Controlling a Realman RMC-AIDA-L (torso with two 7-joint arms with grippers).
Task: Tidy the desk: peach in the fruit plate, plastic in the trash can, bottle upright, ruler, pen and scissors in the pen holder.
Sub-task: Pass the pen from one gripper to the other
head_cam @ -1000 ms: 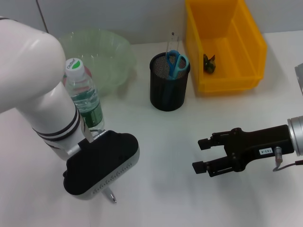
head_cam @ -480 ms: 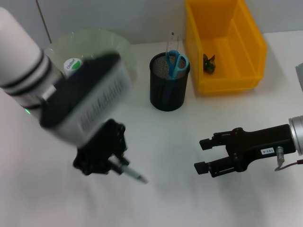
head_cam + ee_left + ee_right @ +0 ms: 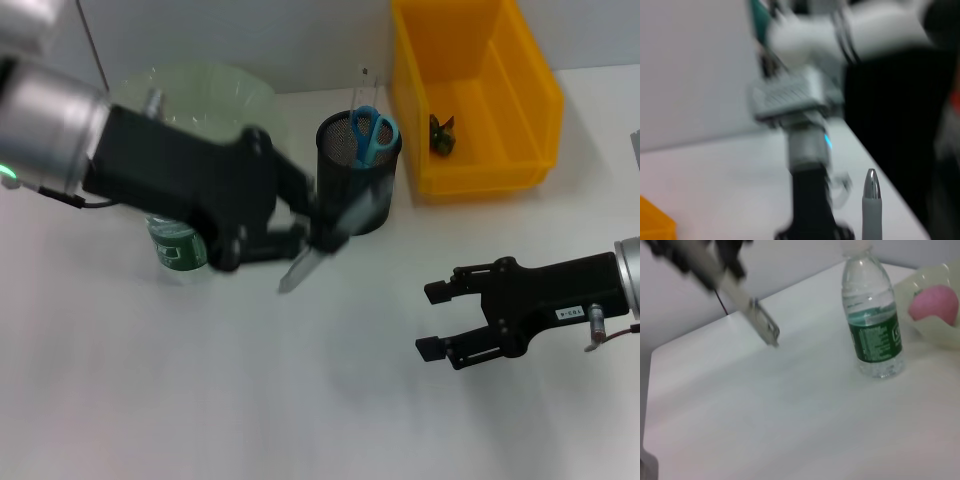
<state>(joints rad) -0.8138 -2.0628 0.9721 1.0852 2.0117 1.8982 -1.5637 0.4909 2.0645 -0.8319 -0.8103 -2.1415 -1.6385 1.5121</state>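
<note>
Pen [image 3: 318, 245] pinched in left gripper [image 3: 300, 235], held above tabletop [image 3: 320, 400] just beside pen holder [image 3: 357, 175]. Step in hand: delivery. Next: lift, turn upright, lower into holder. Right gripper [image 3: 437, 320] spread, idle nearby.

Blue scissors [image 3: 372, 133] in black mesh pen holder [image 3: 352, 196], beside yellow bin [image 3: 520, 100].

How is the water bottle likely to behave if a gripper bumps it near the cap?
The water bottle stands upright on a narrow base and is tall, so a high push would probably tip it. It looks a little over half full, which likely makes it heavy enough to resist a light nudge. Its round, clear plastic body would probably roll if it fell, and may be slippery to grasp.
</note>
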